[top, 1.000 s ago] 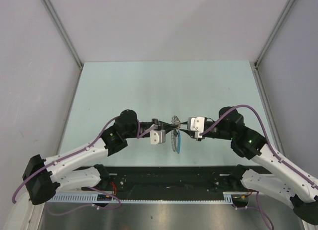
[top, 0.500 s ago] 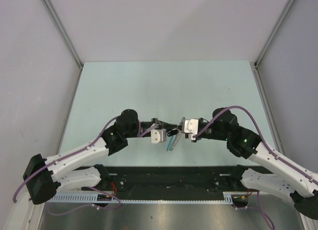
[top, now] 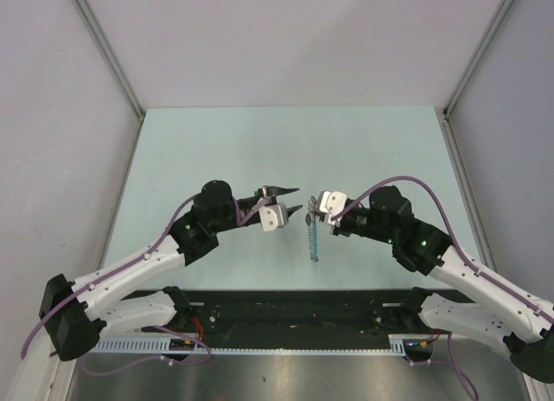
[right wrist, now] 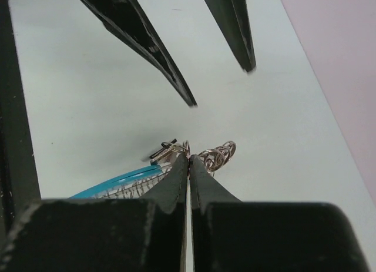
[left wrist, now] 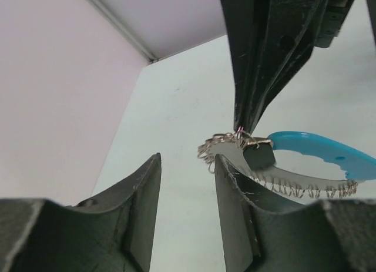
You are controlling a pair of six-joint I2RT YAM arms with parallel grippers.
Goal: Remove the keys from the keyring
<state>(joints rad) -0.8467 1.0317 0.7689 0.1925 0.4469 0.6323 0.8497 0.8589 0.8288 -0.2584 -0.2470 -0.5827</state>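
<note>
Two grippers here — the right gripper [top: 309,213] is pinched tight on the keyring [left wrist: 242,136], holding it off the table [top: 216,141] with the blue strap [top: 314,242] dangling, and the left gripper [top: 297,200] is spread just beside the keys [left wrist: 211,150], so I'd grab those alone.

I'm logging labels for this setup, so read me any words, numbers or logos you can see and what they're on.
None can be read in any view. The bright blue curved strap, the small silvery-brown metal keys, the thin wire keyring and the pale green table all show bare, unmarked surfaces.
</note>
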